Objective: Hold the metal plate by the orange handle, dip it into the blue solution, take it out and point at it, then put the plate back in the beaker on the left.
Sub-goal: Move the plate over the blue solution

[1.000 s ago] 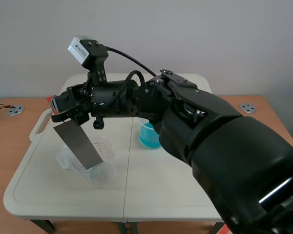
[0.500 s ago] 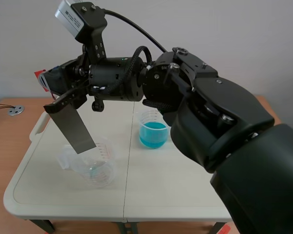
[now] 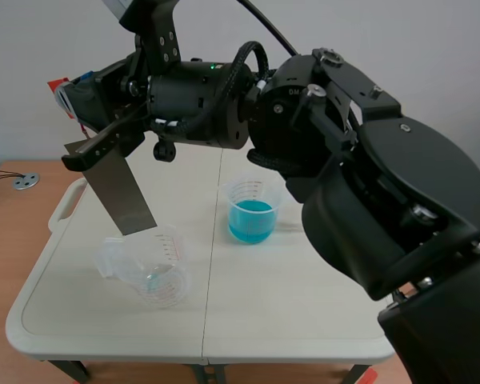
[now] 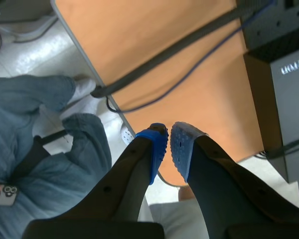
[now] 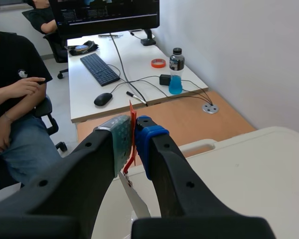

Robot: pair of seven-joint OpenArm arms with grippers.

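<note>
- Over the last second the right arm has risen, lifting the metal plate (image 3: 120,192) from deep inside the left beaker (image 3: 148,268) until its lower edge hangs at about rim height.
- The right gripper (image 3: 86,150) reaches across from the right side of the table (image 3: 288,296) and is clamped on the plate's orange handle.
- In the right wrist view, the orange handle (image 5: 131,112) stands as a thin strip pressed between that gripper's two pads, and the grey plate hangs below them.
- The plate's long axis runs steeply downward but is not upright. Its held end sits high and to the left in the scene view, and its free end slants down and to the right, over the mouth of the left beaker.
- The blue solution (image 3: 250,220) sits in a second clear cup near the middle of the table, well apart from the plate.
- The left gripper (image 4: 168,144) holds nothing. Its blue pads are almost touching, with only a sliver between them. It faces a wooden desk and the floor, away from the work.
- The step in hand looks like taking the plate out of its beaker, before the dip.
- The next move likely calls for lifting the lower edge clear of the rim, carrying the plate right until it is over the blue cup, then lowering it nearly upright so it enters the narrow opening without tipping the cup.
</note>
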